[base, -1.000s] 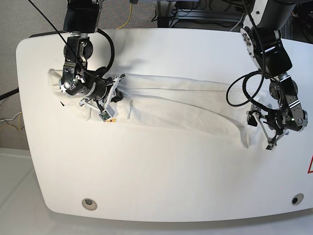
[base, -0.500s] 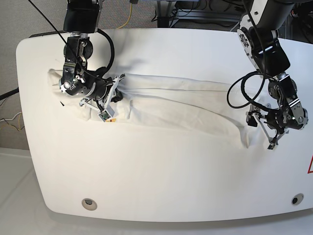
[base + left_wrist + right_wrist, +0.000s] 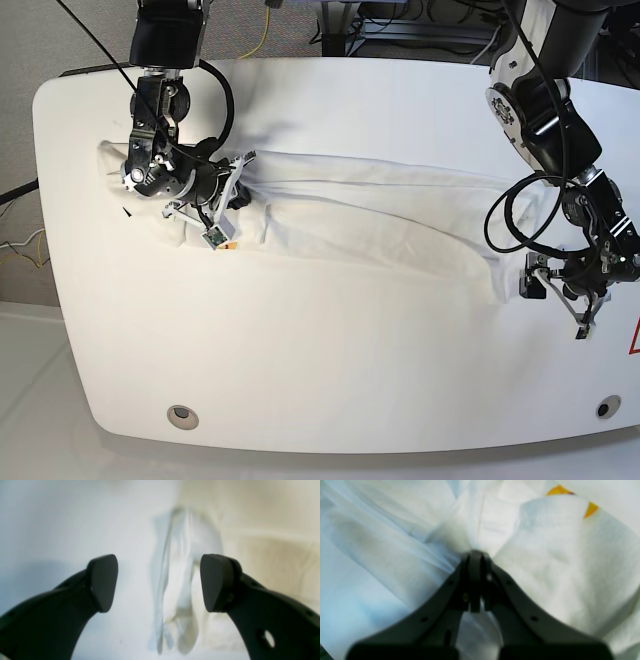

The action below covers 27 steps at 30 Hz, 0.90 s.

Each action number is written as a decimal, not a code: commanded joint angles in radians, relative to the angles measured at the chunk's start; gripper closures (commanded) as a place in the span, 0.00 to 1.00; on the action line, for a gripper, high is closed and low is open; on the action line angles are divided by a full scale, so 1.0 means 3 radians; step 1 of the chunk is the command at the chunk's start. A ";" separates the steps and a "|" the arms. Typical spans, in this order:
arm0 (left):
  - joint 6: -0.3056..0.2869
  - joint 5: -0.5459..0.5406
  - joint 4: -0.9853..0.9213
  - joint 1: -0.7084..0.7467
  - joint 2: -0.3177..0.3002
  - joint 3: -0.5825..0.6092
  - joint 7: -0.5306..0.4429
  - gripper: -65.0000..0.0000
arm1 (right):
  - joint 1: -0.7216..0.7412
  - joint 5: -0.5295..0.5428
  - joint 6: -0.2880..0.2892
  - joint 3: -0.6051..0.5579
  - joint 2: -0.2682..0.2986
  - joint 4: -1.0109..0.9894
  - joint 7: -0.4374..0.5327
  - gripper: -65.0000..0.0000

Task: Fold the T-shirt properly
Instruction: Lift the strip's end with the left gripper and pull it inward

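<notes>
At the left of the base view, a bunched fold of the T-shirt is being pinched by the clenched right tool, beside a patch of orange print. The shirt is being stretched as a long rumpled band across the white tabletop, well inside its edges. At the right, the left tool is being held spread and empty just past the cloth's end, over bare surface.
</notes>
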 commanded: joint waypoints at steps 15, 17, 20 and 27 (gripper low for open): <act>-0.0006 -0.0043 0.0040 -0.0043 0.0370 -0.0596 -0.0568 0.25 | 0.0001 -0.0252 -0.0038 -0.0133 0.0045 -0.0030 -0.0217 0.99; -0.0006 -0.0043 0.0040 -0.0002 0.0396 -0.0642 -0.0568 0.25 | 0.0001 -0.0257 -0.0033 -0.0133 0.0086 -0.0030 -0.0217 0.99; -0.0006 -0.0043 0.0035 0.0013 0.0406 -0.0713 -0.0563 0.25 | 0.0001 -0.0252 -0.0033 -0.0133 0.0111 -0.0030 -0.0217 0.99; -0.0006 -0.0043 -0.0098 0.0100 0.0396 -0.0836 -0.0517 0.25 | 0.0001 -0.0252 -0.0028 -0.0133 0.0132 -0.0030 -0.0217 0.99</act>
